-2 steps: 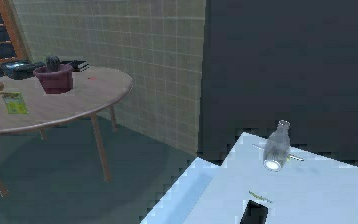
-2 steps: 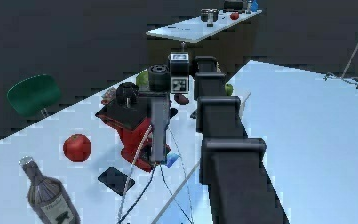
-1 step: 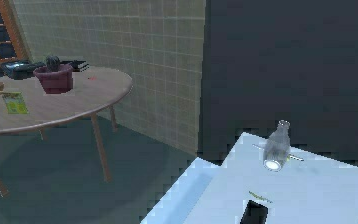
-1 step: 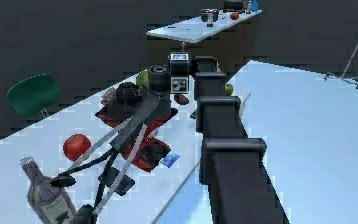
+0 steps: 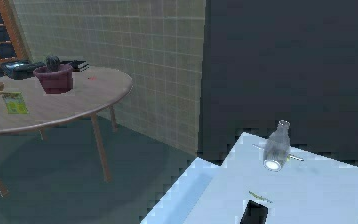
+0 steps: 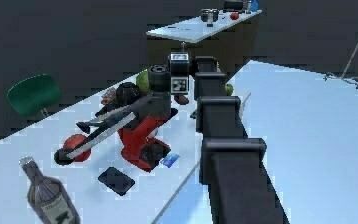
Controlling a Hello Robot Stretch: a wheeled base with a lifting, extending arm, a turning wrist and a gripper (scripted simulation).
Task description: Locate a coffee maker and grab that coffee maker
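On my tabletop (image 6: 27, 150), a red appliance (image 6: 139, 140) lies just at 7 o'clock from the jaws; I cannot tell whether they hold anything. Bottle (image 6: 47, 195) label unreadable.

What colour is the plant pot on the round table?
The plant pot is dark red; the forward view shows it best.

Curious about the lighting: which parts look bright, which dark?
Forward view: the pale tiled wall and light blue countertop are lit, the plain wall on the right is nearly black, and the clear glass bottle shows a bright glint. Arm side view: the room beyond the countertop is dark.
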